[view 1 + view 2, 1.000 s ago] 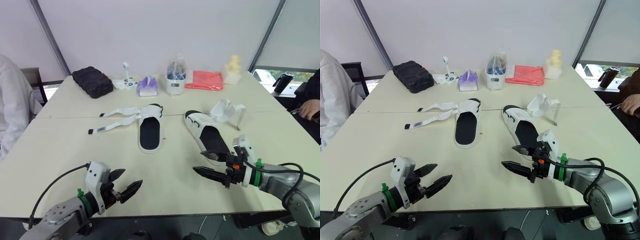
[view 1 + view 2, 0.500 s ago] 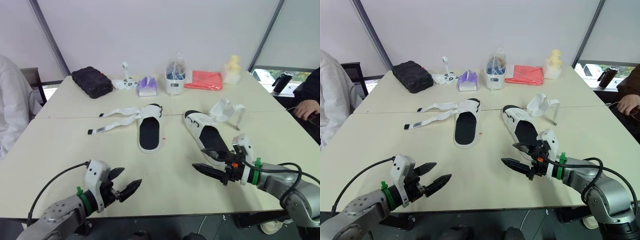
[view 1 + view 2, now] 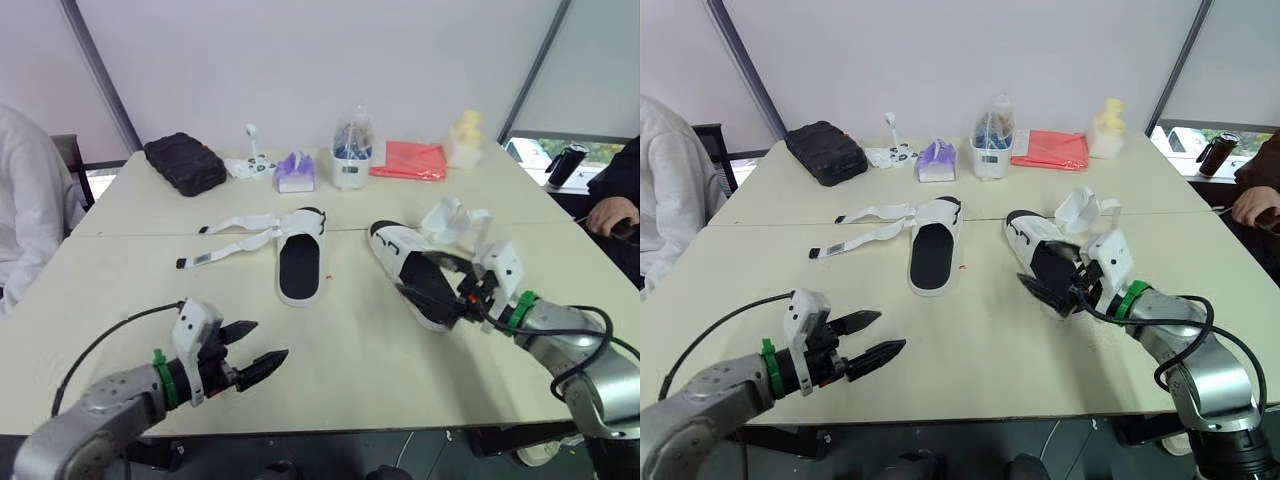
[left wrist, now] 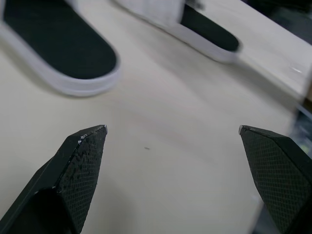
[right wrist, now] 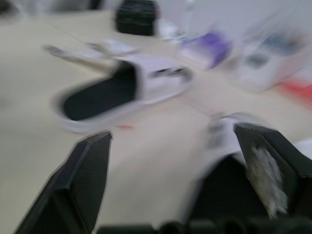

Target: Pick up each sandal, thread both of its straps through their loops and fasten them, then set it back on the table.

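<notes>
The big pale bench (image 3: 120, 290) holds two white sandals with black insides, side by side in the middle. The left sandal (image 3: 300, 265) lies flat, with its long straps (image 3: 235, 235) undone and spread out to the left. The right sandal (image 3: 400, 250) has its straps (image 3: 455, 218) curled up beside it. The right gripper (image 5: 173, 130) is wide open at this sandal's heel end; I cannot tell if it touches. The left gripper (image 3: 266, 340) is open too, near the front edge, well apart from both sandals.

Pale cream bench (image 3: 350, 350) up front, plain white wall (image 3: 300, 60) behind, daylight at the window (image 3: 610, 152) far right, dark chair (image 3: 62, 150) far left.
</notes>
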Controlling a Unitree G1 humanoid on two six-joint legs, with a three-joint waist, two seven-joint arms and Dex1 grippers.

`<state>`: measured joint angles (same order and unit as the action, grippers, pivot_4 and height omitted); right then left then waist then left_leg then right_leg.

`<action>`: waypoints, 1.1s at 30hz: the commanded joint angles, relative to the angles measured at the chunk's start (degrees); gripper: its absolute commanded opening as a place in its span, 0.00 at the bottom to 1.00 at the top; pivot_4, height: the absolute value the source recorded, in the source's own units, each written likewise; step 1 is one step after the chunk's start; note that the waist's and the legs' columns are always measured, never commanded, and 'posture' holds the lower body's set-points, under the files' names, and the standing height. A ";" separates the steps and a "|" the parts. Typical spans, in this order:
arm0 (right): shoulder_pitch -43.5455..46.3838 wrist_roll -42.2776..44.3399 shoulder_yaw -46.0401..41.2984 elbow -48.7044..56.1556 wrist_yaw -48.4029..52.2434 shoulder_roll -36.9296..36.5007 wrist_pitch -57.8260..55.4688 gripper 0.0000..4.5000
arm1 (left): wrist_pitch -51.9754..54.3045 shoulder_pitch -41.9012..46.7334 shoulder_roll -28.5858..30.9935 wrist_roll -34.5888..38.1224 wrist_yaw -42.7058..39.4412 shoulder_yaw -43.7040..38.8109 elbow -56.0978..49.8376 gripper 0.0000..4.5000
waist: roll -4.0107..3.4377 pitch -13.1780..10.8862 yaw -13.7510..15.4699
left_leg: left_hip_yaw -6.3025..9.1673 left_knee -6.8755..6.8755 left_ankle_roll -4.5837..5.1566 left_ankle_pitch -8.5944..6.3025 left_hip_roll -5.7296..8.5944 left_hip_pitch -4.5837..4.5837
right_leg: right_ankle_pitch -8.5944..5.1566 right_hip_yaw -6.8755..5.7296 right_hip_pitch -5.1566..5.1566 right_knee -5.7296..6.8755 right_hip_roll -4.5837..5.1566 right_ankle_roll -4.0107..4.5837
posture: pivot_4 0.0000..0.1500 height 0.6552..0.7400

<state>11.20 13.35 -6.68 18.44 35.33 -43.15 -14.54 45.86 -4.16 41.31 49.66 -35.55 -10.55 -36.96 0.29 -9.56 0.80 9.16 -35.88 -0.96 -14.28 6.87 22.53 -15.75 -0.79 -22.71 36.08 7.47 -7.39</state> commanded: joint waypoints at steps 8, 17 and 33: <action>15.79 -29.74 12.47 -29.23 -11.98 -1.23 36.03 0.96 | 0.49 6.41 -2.17 1.38 0.82 1.49 2.08 1.00 | 0.03 -0.01 -0.62 | -0.56 0.06 -0.32 0.19 -0.31 -0.10 | 0.04 0.48 -0.10 0.03 -0.26 -0.02 | 1.00 1.00; 28.25 -43.71 22.53 -52.89 -18.55 -0.17 50.14 0.96 | -0.48 2.77 -5.29 0.59 4.90 1.11 -1.04 1.00 | 0.08 -0.04 -1.53 | -0.97 0.09 -0.34 0.20 -0.52 -0.13 | 0.09 0.85 -0.26 0.02 -0.48 0.08 | 1.00 1.00; 51.60 -64.20 39.93 -87.99 -45.42 10.62 50.04 0.32 | -1.87 2.41 -9.35 -1.86 8.20 3.66 -1.97 1.00 | 0.13 -0.04 -1.74 | -1.32 0.26 -0.45 0.26 -0.68 -0.18 | 0.18 1.46 -0.53 0.08 -0.74 0.21 | 1.00 1.00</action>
<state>61.17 -50.03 32.90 -68.36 -8.35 -32.39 35.52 45.46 -1.90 32.17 47.95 -27.42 -7.15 -37.31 0.42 -9.61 -0.94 7.83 -35.63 -1.41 -14.02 6.19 22.34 -15.57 0.68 -23.25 36.17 6.73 -7.18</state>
